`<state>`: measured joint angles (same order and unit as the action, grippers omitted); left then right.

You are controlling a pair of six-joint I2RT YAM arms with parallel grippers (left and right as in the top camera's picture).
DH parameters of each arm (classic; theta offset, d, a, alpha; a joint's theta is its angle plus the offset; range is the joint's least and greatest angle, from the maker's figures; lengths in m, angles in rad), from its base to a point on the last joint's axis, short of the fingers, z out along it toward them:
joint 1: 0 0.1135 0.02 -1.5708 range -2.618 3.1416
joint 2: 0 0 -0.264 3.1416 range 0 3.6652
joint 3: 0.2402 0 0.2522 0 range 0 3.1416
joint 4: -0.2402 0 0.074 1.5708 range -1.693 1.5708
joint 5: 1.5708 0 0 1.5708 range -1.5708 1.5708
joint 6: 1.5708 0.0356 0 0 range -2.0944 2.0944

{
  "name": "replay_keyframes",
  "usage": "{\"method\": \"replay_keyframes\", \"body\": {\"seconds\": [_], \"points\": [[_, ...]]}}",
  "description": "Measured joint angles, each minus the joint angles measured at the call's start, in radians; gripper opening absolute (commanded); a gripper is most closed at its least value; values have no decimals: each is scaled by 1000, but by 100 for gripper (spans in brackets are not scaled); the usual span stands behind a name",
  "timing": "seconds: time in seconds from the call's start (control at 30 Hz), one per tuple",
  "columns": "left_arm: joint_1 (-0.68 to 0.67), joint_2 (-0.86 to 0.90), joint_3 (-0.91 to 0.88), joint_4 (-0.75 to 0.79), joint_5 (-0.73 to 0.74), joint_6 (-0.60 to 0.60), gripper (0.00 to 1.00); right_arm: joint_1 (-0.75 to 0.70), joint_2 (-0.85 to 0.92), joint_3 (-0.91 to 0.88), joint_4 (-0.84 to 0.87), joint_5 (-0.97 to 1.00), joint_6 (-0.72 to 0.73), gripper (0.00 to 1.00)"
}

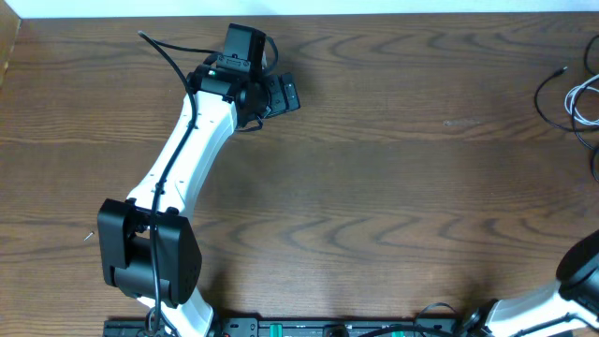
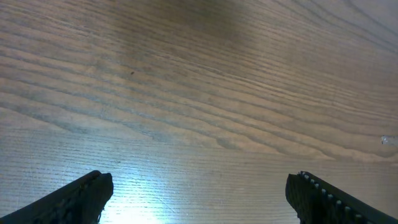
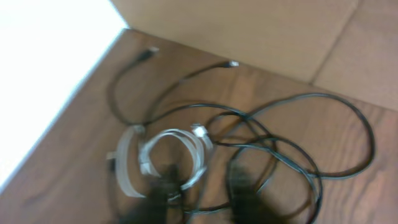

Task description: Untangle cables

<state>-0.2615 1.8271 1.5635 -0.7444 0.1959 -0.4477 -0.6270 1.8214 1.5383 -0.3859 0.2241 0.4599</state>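
Overhead, I see the cables (image 1: 573, 101) bunched at the far right edge of the surface (image 1: 393, 187). My left hand (image 2: 199, 186) is spread open above the wood, well apart from them. My right hand (image 3: 202, 190), blurred, hangs nearly closed over the coiled white cable (image 3: 129, 163) and looping black cables (image 3: 311, 95).

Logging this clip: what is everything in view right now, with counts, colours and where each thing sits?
table: one, dark brown wood, fills the overhead view
black cables: at least two, exact count unclear, looped over each other at the table's far right edge
white cable: one, coiled, lying among the black ones
tan surface: one, beyond the table edge in the right wrist view
left arm: white and black, reaching toward the back middle of the table
left gripper: black, fingers wide apart over bare wood
right gripper: black, blurred, fingers nearly together over the cables
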Motion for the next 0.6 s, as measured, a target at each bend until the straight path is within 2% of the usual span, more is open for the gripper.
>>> {"method": "replay_keyframes", "body": {"seconds": [0.27,0.43,0.6], "points": [[0,0,0,0,0,0,95,-30,121,-12,-64,6,-7,99],[0,0,0,0,0,0,95,-28,83,-12,-70,-52,-11,99],[0,0,0,0,0,0,95,-13,-40,-12,-90,-152,-47,99]]}}
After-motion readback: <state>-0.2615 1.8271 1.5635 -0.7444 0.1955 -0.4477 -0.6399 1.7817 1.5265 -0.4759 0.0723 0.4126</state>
